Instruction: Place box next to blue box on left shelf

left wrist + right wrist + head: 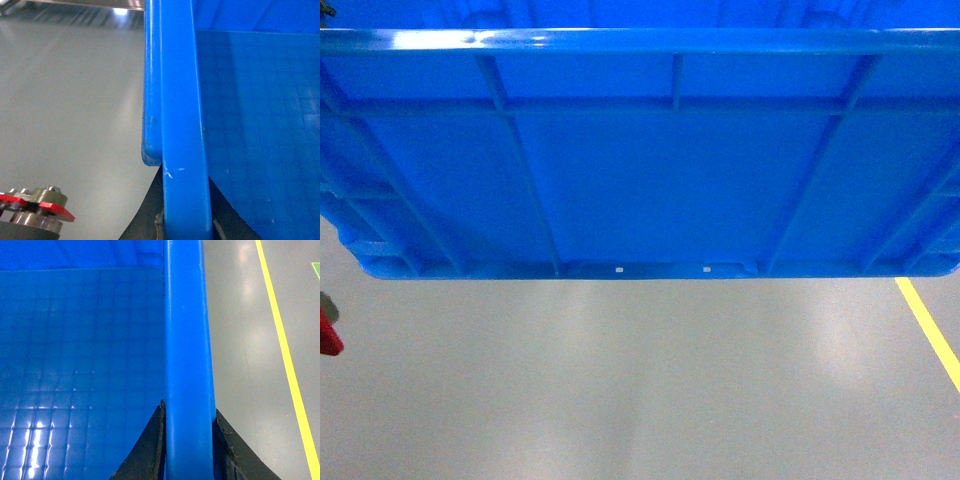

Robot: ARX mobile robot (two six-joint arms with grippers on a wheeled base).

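Note:
The box (640,160), a large bright blue ribbed crate, fills the upper half of the head view and hangs above the grey floor. In the left wrist view my left gripper (186,222) is shut on the box's thick left rim (180,125), one dark finger (147,217) outside and one inside. In the right wrist view my right gripper (189,440) is shut on the right rim (189,340), with dark fingers (145,450) on both sides. The box's gridded inside floor (75,365) holds nothing. The left shelf and the other blue box are out of view.
Grey glossy floor (640,390) lies below the crate. A yellow floor line (930,330) runs at the right, and shows as the yellow line (285,350) in the right wrist view. A red plate with bolts (45,202) sits at lower left. A grey metal strip (75,4) crosses the top.

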